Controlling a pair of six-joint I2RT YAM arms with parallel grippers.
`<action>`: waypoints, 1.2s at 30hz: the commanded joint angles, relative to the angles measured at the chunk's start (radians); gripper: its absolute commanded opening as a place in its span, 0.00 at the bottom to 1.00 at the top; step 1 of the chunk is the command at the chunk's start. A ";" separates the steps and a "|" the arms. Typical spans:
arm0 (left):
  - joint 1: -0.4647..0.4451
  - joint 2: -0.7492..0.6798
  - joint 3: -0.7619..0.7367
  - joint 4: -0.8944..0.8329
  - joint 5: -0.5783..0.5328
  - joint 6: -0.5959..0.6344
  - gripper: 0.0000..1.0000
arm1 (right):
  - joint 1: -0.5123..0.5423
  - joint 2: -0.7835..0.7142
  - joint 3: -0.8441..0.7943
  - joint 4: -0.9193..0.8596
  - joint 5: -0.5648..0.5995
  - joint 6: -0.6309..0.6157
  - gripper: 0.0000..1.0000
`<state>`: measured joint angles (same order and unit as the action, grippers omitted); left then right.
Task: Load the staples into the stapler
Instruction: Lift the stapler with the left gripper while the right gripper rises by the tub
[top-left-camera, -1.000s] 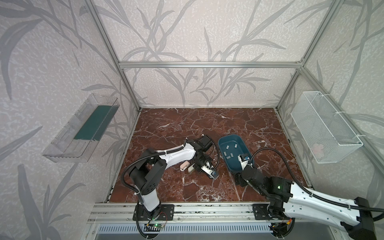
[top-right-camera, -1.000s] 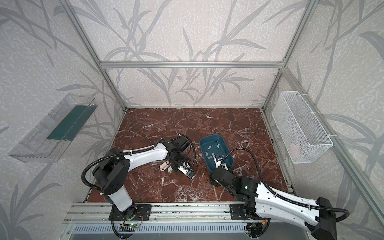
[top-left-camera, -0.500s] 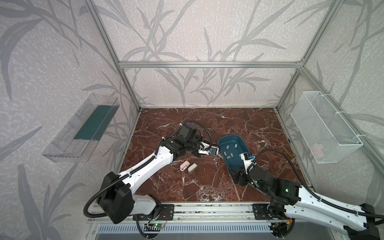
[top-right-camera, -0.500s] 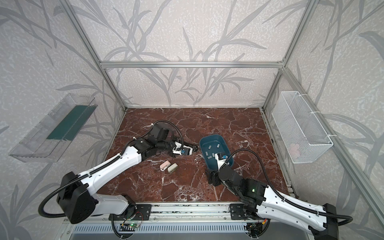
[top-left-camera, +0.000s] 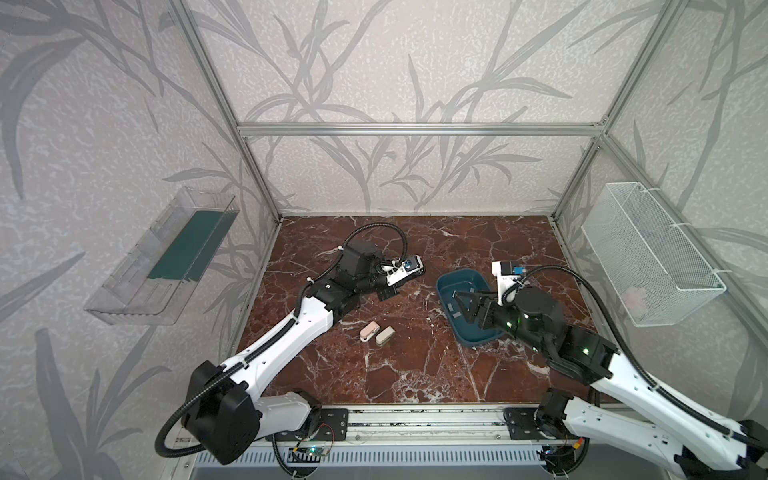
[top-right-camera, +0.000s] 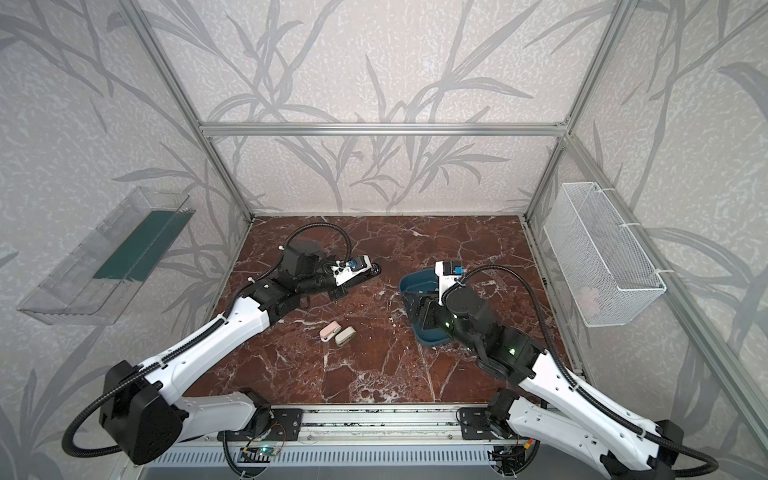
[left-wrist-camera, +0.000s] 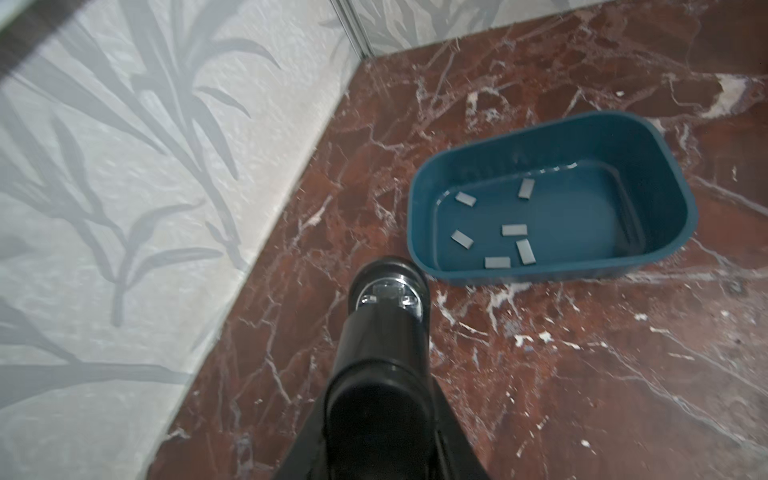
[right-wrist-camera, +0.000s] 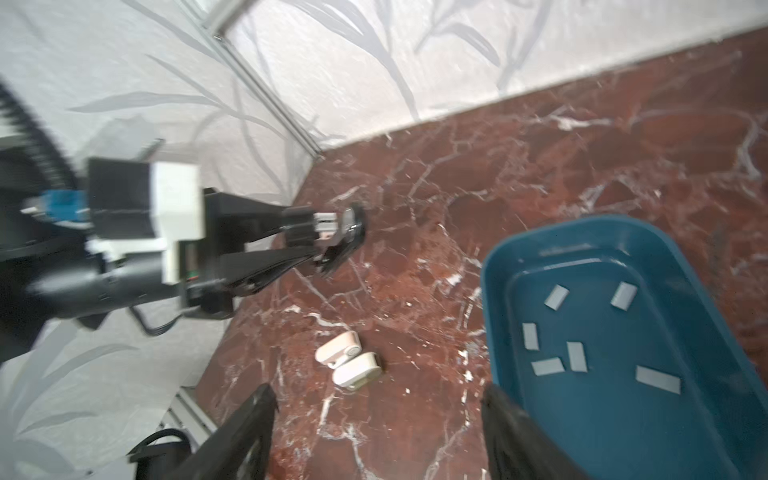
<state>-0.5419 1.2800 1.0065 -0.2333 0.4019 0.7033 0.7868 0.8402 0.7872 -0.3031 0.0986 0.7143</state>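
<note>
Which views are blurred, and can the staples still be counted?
Left wrist view: blue tray and six staples sharp; black stapler in the foreground soft. Right wrist view: motion-smeared, worst on the left gripper; the six staples are still countable. Both top views: sharp, evenly lit.
</note>
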 joint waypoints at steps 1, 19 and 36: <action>-0.001 -0.009 0.015 -0.006 0.122 0.062 0.00 | -0.092 0.008 -0.071 0.076 -0.233 0.003 0.74; -0.064 0.039 0.002 -0.014 0.170 0.102 0.00 | -0.014 0.092 -0.091 0.195 -0.328 -0.071 0.69; -0.138 -0.017 -0.036 -0.024 0.281 0.191 0.00 | -0.027 0.142 -0.093 0.184 -0.209 -0.097 0.44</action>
<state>-0.6746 1.3075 0.9703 -0.2829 0.6342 0.8623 0.7662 0.9775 0.6682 -0.1165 -0.1410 0.6193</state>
